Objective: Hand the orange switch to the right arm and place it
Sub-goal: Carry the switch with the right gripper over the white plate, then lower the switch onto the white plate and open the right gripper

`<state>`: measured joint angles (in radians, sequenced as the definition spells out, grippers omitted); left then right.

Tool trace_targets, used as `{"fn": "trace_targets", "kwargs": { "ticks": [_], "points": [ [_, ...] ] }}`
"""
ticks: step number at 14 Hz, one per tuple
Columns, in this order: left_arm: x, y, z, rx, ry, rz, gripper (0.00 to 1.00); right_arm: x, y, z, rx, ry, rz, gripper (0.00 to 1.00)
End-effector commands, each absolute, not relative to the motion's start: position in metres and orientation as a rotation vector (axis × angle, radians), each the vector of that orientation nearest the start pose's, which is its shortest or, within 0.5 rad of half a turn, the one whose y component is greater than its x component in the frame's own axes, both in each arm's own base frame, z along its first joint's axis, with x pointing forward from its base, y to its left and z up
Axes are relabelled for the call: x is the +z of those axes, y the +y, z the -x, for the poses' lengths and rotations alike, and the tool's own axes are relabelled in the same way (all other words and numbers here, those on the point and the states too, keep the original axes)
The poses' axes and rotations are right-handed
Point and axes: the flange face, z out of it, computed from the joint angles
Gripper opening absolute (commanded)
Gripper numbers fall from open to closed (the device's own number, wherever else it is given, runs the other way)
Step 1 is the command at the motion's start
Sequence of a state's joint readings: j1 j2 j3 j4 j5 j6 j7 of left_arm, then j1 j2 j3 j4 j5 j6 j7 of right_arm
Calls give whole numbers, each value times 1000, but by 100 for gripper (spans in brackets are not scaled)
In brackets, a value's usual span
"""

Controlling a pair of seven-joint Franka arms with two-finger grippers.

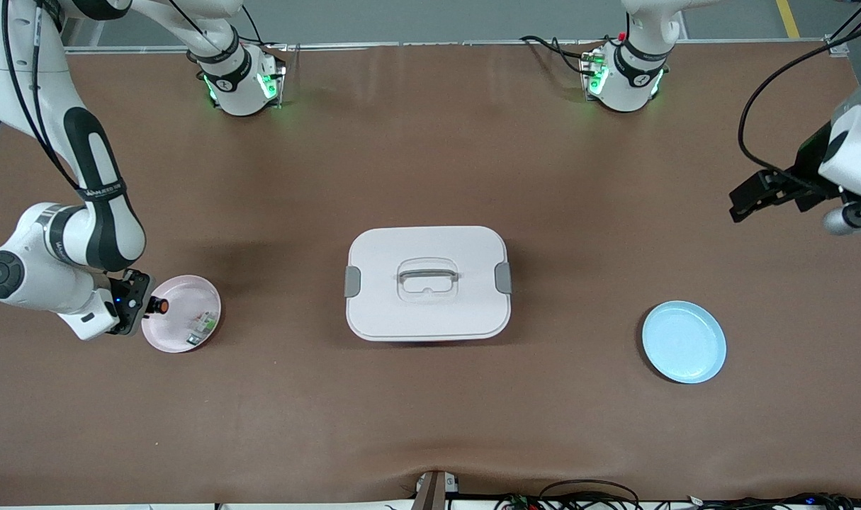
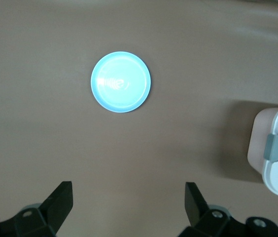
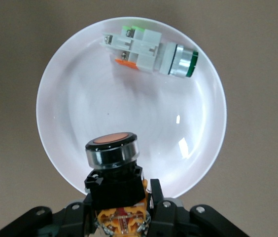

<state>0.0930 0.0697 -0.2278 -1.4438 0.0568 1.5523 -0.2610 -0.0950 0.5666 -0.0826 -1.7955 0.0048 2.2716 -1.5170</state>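
Brown surface [image 1: 430, 397]. Right tool [image 3: 121, 210] clamped the orange switch [image 3: 113, 165] by its black body over the pink plate [image 3: 80, 98] rim; long axis ran out from the fingers, cap foremost. Judged: placing step; next, lower and release. Left tool [image 2: 129, 197] was moving, spread, empty

Front view looks down, sharing blue plate [image 1: 684, 342] with high left wrist; right wrist — close over pink plate [image 3: 70, 89].
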Motion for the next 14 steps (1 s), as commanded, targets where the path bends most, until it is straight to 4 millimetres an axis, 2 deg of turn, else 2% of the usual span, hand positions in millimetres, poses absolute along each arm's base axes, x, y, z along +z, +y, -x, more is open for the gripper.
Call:
{"fn": "trace_targets", "kwargs": {
  "ticks": [1,8,14],
  "points": [
    [648,-54,-542,-86,-135,3109,100,221,-109,-636,95,-1951,2411,0],
    [652,-61,-534,-93,-111,3109,100,192,-101,-633,61,-1900,2417,0],
    [651,-60,-535,-88,-113,3109,100,188,-100,-630,60,-1897,2419,5]
  ]
}}
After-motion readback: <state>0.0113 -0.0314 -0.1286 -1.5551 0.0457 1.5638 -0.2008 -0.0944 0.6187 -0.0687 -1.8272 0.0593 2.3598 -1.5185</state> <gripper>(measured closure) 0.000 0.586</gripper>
